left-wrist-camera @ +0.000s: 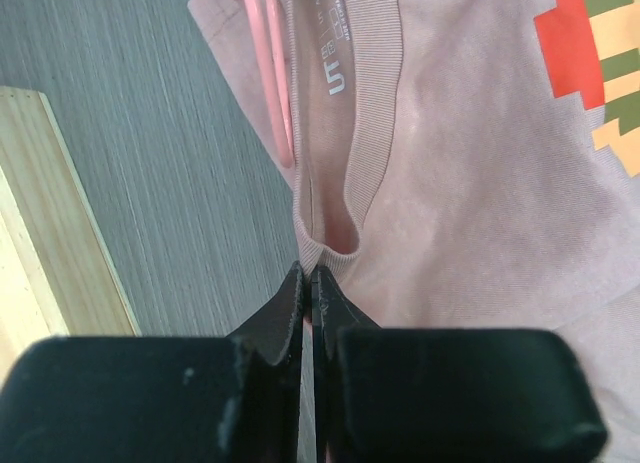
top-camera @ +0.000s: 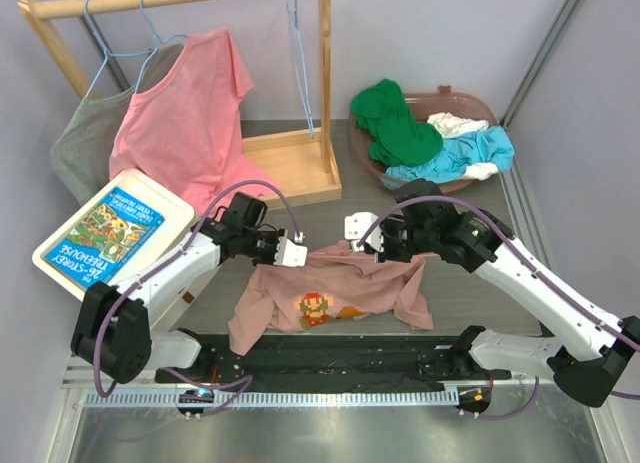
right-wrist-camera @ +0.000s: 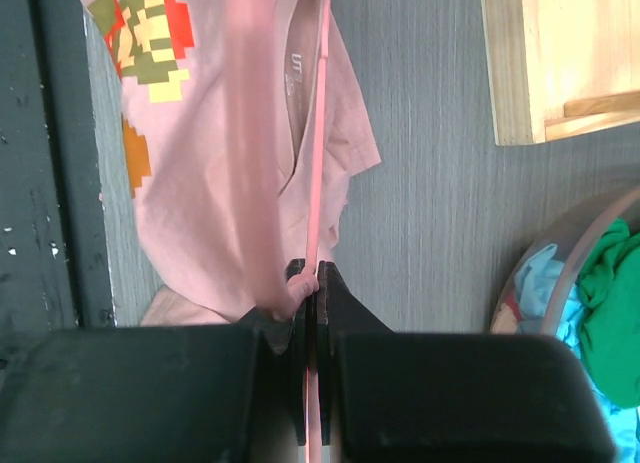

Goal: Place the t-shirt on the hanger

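The mauve-pink t-shirt (top-camera: 340, 293) with the pixel figure hangs from my left gripper above the grey table. My left gripper (top-camera: 299, 251) is shut on the collar rim; the left wrist view shows the jaws (left-wrist-camera: 310, 271) pinching the neck band of the t-shirt (left-wrist-camera: 470, 193). The salmon-pink hanger (left-wrist-camera: 272, 73) lies at the neck opening. My right gripper (top-camera: 358, 233) is shut on the hanger's thin wire (right-wrist-camera: 318, 133), with the hanger's twisted neck at the jaws (right-wrist-camera: 315, 275). In the top view the hanger shows in part as a thin pink line.
A wooden rack (top-camera: 300, 163) at the back left carries a coral-pink shirt (top-camera: 190, 118), a grey shirt (top-camera: 95, 138) and light blue hangers (top-camera: 305, 63). A book in a white tray (top-camera: 112, 233) sits left. A basket (top-camera: 480, 108) of green, blue and white clothes stands back right.
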Robot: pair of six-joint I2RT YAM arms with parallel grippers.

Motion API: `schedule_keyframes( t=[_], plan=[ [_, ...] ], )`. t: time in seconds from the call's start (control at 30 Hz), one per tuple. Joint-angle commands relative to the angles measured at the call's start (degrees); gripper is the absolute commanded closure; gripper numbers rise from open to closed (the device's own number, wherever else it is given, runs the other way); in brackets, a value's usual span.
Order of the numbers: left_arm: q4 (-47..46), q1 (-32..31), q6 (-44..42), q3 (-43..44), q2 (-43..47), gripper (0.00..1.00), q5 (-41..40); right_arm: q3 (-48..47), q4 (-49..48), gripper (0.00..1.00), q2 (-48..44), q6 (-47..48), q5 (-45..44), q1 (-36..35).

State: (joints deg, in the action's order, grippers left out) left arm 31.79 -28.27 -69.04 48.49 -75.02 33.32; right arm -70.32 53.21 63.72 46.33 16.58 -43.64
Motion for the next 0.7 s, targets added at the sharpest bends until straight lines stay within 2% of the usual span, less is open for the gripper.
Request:
schedule_keyframes(
  t=[0.0,0.3,0.57,0.67],
  plan=[
    [3.71,0.41,-0.92,2.84,-0.04,0.98,4.47,-0.25,-1.62,0.99,-1.33,2.81,-0.06,0.92],
    [4.86,0.50,0.48,4.51,0.58,0.99,4.04,-3.24,-2.24,0.99,2.54,0.70,4.95,1.71],
    [5.04,0.50,-0.05,3.81,0.58,0.99,4.03,-4.29,1.54,0.99,-1.40,-0.62,2.67,2.50],
    [4.34,0.41,-0.05,3.54,0.14,0.99,3.86,-4.82,2.94,0.99,-2.28,-1.24,4.33,2.68]
  ],
)
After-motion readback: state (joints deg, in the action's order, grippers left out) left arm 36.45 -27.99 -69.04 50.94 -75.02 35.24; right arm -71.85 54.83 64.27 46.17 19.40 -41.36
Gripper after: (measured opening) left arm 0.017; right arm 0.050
